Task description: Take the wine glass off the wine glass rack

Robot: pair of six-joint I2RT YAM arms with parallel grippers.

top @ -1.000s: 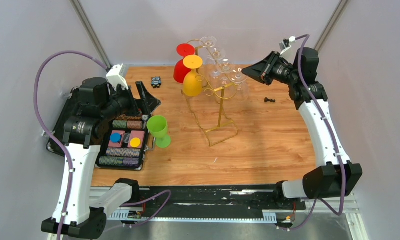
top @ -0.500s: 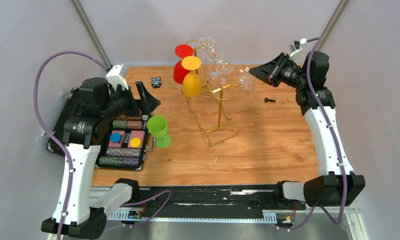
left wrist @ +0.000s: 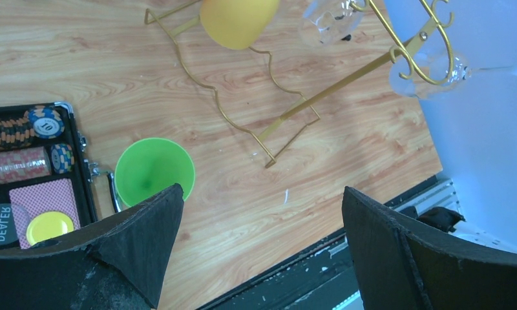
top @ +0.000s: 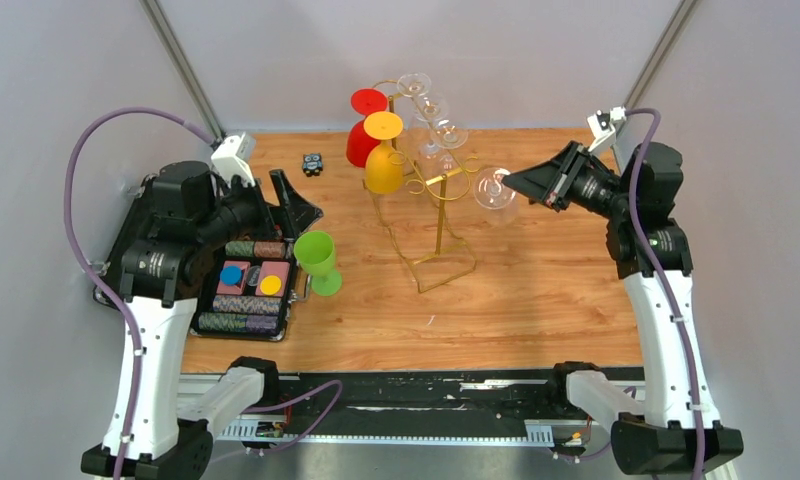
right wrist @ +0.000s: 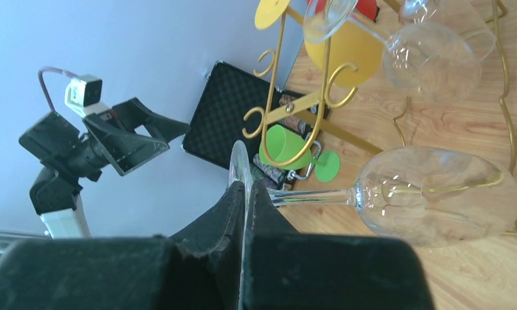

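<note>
Your right gripper point(right wrist: 245, 188) pinches the glass point(right wrist: 437, 194) by its foot. The stem points down, bowl lowest, just beside the rack point(top: 440, 220). Your left gripper point(left wrist: 261, 194) is spread, well apart.

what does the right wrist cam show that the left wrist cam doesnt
Only the right wrist: the right gripper shut on the foot of a clear wine glass, plus the left arm seen from outside. Only the left wrist: the open left gripper from behind, and a card deck. Both: the gold rack, yellow glass, green glass.
</note>
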